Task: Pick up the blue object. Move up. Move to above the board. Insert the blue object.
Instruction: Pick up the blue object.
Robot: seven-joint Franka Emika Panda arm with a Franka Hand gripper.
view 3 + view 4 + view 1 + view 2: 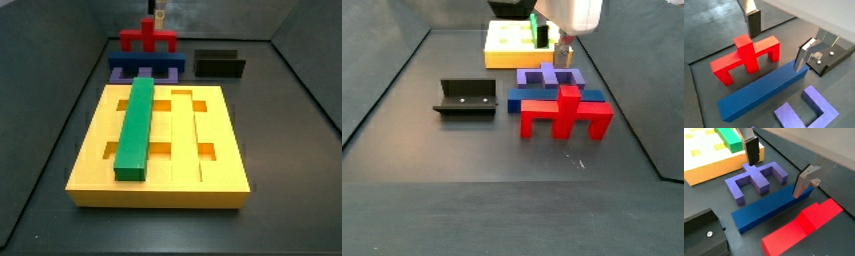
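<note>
The blue object (763,92) (769,209) is a navy bar lying flat on the dark floor between the red cross-topped piece (745,57) and a purple forked piece (753,180). In a side view the blue object (527,98) shows in front of the purple piece. My gripper (777,42) (777,170) hangs open over the bar's middle, with nothing between its fingers (801,56). In the side views the gripper (563,45) (155,15) stands above this group. The board (214,140) (711,165) is a yellow grooved slab beyond the purple piece.
A green bar (136,125) (729,138) lies in a groove of the board. The black fixture (465,97) (832,55) stands on the floor beside the pieces. Dark walls enclose the floor on all sides.
</note>
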